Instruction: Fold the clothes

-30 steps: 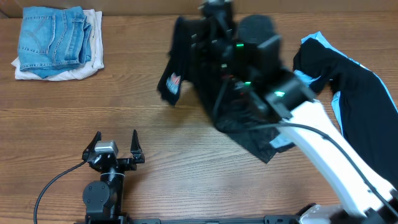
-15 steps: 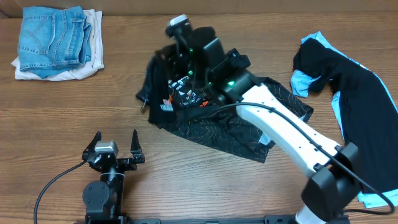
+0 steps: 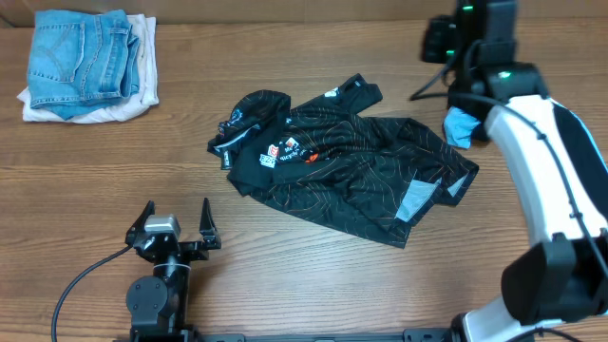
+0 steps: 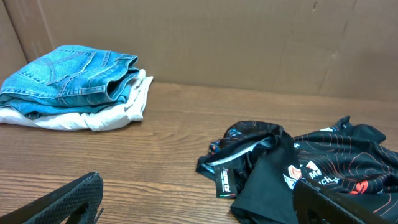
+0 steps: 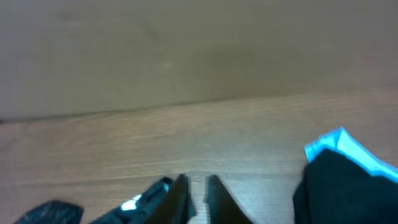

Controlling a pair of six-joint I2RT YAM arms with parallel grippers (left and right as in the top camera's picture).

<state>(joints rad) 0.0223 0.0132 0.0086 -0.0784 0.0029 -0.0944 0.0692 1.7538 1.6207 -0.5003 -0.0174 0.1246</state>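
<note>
The jersey (image 3: 342, 161) is noted crumpled at the middle of the worktop (image 3: 85, 180), the left end effector (image 3: 178, 207) spread at the near edge, the right end effector (image 5: 196, 183) nearly pressed together, empty, by the far edge; flattening is advised before any fold is made.

Over in the far left corner of the brown wood-grain table (image 3: 313, 275) sits a neatly folded pair of faded light-blue denim jeans (image 3: 81, 52), stacked on top of a folded white cloth garment (image 3: 90, 112) whose edges stick out beneath them. A plain brown cardboard wall (image 4: 249, 37) stands along the table's back edge.
</note>
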